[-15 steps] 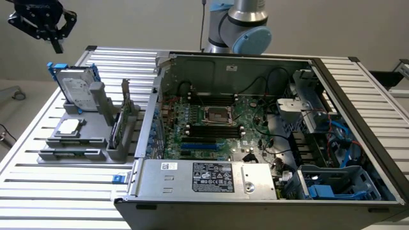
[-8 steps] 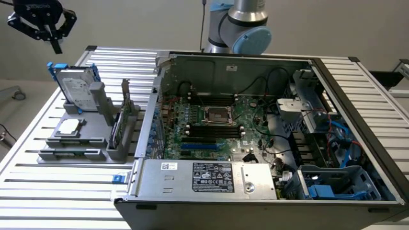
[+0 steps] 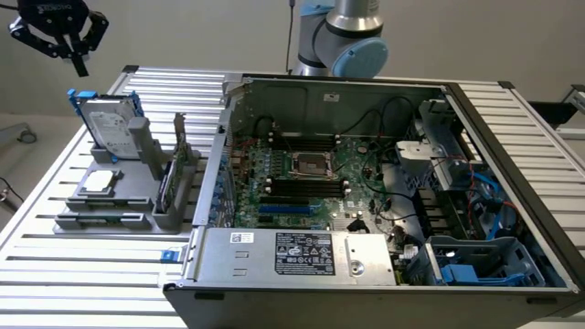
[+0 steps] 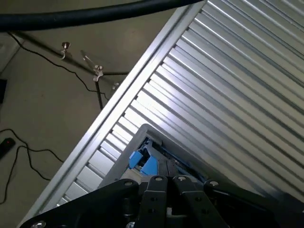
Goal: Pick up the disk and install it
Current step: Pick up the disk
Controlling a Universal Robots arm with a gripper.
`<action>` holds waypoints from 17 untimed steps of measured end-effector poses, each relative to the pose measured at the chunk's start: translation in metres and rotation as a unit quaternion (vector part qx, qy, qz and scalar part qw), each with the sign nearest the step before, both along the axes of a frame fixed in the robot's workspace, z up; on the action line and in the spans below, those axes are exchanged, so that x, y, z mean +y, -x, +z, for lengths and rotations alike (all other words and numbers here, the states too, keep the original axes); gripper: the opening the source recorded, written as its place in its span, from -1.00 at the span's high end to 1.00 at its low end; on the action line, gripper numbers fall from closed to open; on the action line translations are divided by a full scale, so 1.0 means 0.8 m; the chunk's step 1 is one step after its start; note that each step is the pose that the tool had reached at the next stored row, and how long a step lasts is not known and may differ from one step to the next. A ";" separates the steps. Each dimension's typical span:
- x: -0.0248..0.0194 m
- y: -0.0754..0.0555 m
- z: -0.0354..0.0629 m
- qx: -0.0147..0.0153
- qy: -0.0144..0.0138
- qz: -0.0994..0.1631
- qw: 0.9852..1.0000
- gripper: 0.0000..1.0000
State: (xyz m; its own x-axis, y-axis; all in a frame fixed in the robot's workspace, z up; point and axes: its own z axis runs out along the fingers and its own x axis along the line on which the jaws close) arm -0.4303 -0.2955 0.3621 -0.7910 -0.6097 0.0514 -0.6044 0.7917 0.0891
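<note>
I'm seeing the disk [image 3: 108, 127] standing on edge in the grey rack [image 3: 109, 221] on the counter [image 3: 82, 274], long axis upright, a post hiding one side. My hand [image 3: 81, 67] is hovering above it, closed and empty.

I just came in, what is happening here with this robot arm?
A robot arm is working on a disk installation. Its pincer hangs shut and empty above the disk, which stands upright in a grey rack on the slatted table, beside the open computer case. The disk is not yet picked up.
</note>
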 end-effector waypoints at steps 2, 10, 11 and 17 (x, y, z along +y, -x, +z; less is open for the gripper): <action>0.0000 0.000 0.001 -0.001 0.000 0.018 1.000 0.79; 0.0000 0.000 0.007 -0.011 0.000 0.085 0.996 0.79; 0.0000 0.000 0.007 -0.013 0.000 0.092 0.996 0.79; -0.0001 0.000 0.009 -0.027 0.001 0.133 0.991 0.79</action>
